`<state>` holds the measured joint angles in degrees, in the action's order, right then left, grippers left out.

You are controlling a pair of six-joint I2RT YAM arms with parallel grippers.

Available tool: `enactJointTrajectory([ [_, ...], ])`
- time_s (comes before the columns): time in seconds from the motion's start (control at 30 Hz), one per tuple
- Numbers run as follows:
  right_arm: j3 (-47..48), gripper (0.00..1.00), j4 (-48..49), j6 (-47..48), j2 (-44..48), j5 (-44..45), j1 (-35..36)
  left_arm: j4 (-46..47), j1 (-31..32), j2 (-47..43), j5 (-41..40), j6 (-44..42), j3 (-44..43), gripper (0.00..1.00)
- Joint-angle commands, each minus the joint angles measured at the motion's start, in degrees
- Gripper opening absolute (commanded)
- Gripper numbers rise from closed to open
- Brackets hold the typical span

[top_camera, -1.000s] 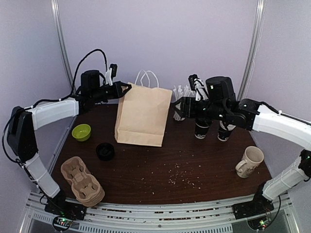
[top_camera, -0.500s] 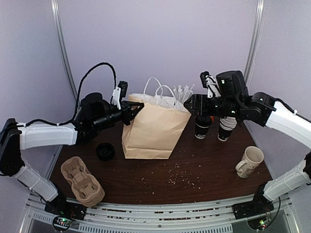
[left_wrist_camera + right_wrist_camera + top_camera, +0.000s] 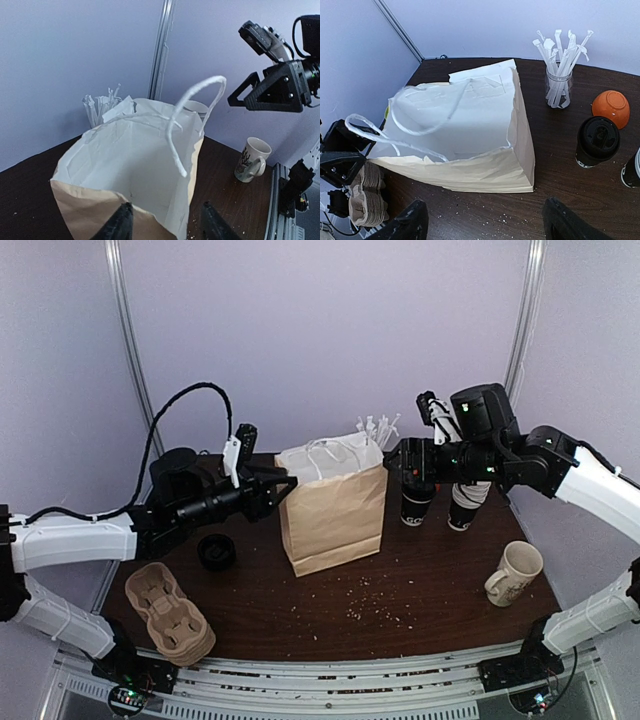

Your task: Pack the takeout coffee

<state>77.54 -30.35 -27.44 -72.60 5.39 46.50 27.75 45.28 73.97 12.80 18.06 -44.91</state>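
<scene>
Since the coffee [image 3: 417, 502] is a lidded paper cup, I judge it light but easily crushed, with a lid apt to pop and spill; it is best pinched gently around the mid-wall and kept level. It stands upright on the table [image 3: 430, 580], long axis vertical, lid up, just right of the open bag [image 3: 335, 515] and beside a second cup [image 3: 462, 505]. The right gripper [image 3: 484, 205] hovers near it, jaws wide apart and empty. The left gripper [image 3: 166, 210] has its jaws apart at the bag's rim.
</scene>
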Motion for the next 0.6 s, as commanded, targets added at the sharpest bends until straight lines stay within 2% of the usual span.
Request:
enactJointTrajectory([
  [0.0,0.8,0.81,-0.7,-0.6,0.2,-0.7,-0.3,-2.3,1.3,-3.0,-0.7,-1.0,2.1,0.53],
  [0.17,3.0,0.84,-2.4,-0.2,-0.6,0.7,-0.7,-8.4,1.5,-7.7,-3.5,-0.1,2.1,0.73],
  [0.23,4.7,0.84,-4.0,0.4,-1.6,1.3,-1.5,-13.5,1.5,-9.5,-7.2,-0.6,0.5,0.85],
  [0.37,8.4,0.84,-6.5,2.0,-5.4,-0.3,-4.9,-21.5,1.5,-11.1,-17.3,-2.4,-3.4,0.96],
  [0.57,16.4,0.81,-9.4,4.2,-13.2,-5.5,-7.7,-22.9,1.4,-10.4,-28.1,-3.4,-6.2,0.98],
])
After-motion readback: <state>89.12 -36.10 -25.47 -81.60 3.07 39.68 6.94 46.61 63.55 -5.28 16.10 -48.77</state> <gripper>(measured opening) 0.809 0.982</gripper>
